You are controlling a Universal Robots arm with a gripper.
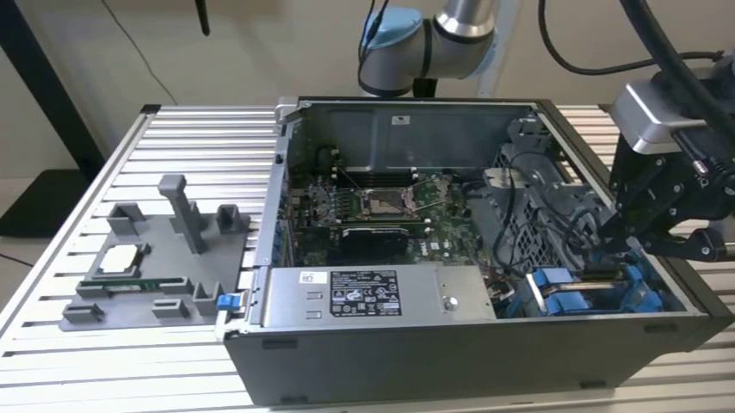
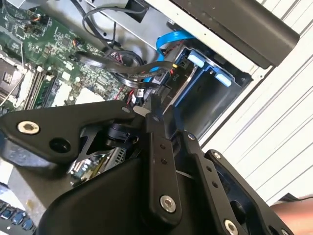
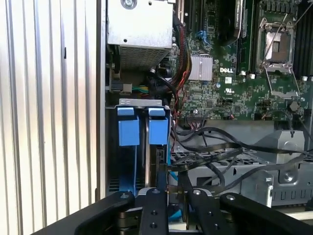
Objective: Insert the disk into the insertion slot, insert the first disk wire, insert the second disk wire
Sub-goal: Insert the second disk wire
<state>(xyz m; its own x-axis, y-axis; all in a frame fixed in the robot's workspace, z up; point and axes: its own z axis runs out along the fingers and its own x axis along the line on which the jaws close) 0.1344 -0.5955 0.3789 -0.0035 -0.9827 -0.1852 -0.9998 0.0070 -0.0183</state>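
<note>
On the slatted metal table (image 1: pixel 172 129) stands an open computer case (image 1: pixel 460 361), lying on its side so that the arm can reach in from above. In the exterior view, the gripper (image 1: pixel 626 237) hangs over the case's right end, just above the insertion slot (image 1: pixel 591 292), whose blue latch pieces show at the near right corner beside the grey power-supply box (image 1: pixel 373 297). The motherboard (image 1: pixel 379 206) lies further in, to the exterior view's left of the slot, and a grey fixture (image 1: pixel 161 258) with small parts waits on the table close beside the case's left end. In the second wrist view, the gripper (image 2: pixel 151 105) points its dark fingers (image 2: pixel 159 147) down toward the slot (image 2: pixel 205 93), and their tips stand apart near a black wire connector (image 2: pixel 146 88) close to the bundle of black cables (image 2: pixel 112 63); the gripper is open and pinches nothing. The slot sits just beyond the tips, with a blue ribbon cable (image 2: pixel 171 39) curving over it. In the first wrist view, the slot (image 3: pixel 142 127) is seen from straight above, and the disk (image 3: pixel 151 156) appears to stand already inside it on its edge, between the blue tabs, directly ahead of the gripper (image 3: pixel 168 188). So the disk looks seated, and the work now seems to concern a wire.
</note>
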